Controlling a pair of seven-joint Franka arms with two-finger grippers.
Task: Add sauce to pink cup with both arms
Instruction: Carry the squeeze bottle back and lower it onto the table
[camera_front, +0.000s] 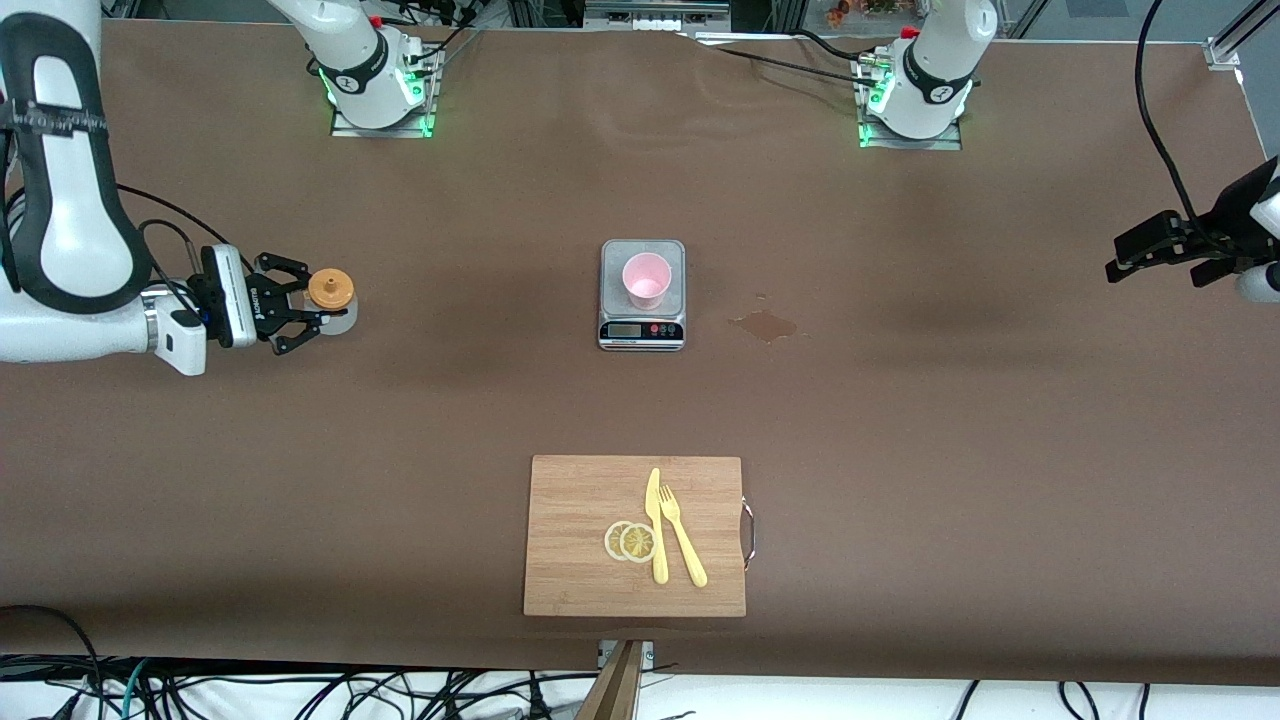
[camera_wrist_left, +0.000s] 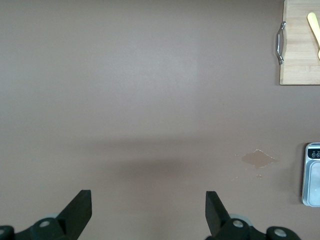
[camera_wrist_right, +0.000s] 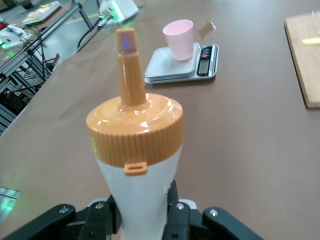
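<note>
The sauce bottle (camera_front: 331, 292), whitish with an orange nozzle cap, is held tilted above the table toward the right arm's end. My right gripper (camera_front: 303, 313) is shut on its body, one finger pressed against each side, as the right wrist view shows (camera_wrist_right: 142, 215) around the bottle (camera_wrist_right: 135, 150). The pink cup (camera_front: 646, 280) stands upright on a small kitchen scale (camera_front: 615, 255) at the table's middle; the cup also shows in the right wrist view (camera_wrist_right: 179, 39). My left gripper (camera_front: 1150, 255) is open and empty, up over bare table at the left arm's end (camera_wrist_left: 147, 200).
A brown spill (camera_front: 765, 325) lies beside the scale toward the left arm's end. A wooden cutting board (camera_front: 580, 520) with a yellow knife (camera_front: 655, 525), fork (camera_front: 682, 535) and lemon slices (camera_front: 630, 541) lies nearer the front camera than the scale.
</note>
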